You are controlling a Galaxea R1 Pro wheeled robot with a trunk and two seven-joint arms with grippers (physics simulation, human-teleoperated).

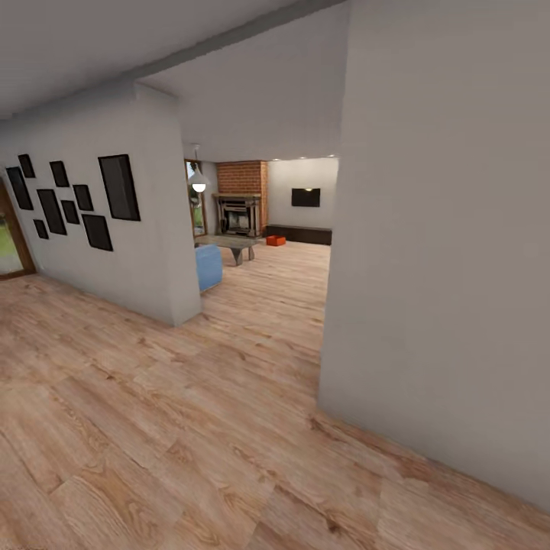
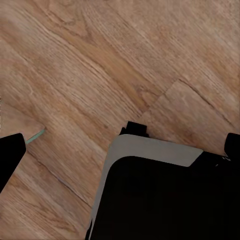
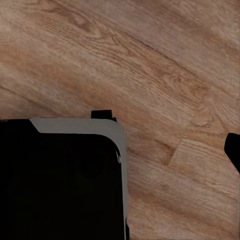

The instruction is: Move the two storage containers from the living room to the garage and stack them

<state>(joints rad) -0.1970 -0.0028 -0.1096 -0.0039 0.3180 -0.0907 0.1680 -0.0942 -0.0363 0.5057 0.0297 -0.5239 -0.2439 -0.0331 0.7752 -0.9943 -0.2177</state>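
Where I am: in a hallway on pale wood-plank floor (image 1: 191,428), looking through an opening between two white walls (image 1: 451,252) into the living room.
Containers: a small orange-red box (image 1: 276,240) sits on the far floor, below the black wall TV (image 1: 305,197) and beside the brick fireplace (image 1: 241,197); well ahead of both my grippers. I cannot tell whether it is one container or two together.
Left gripper: dark fingertips (image 2: 11,152) at the frame edges over planks and my black base (image 2: 165,200); nothing between them, though I cannot judge the gap.
Right gripper: one dark fingertip (image 3: 233,150) shows; its opening I cannot tell.
Step in hand: driving to the containers.
Doing it well: steer centrally through the opening, clear of the near wall corner, then pass the blue sofa (image 1: 208,266) and low grey table (image 1: 229,244) before slowing squarely at the box.
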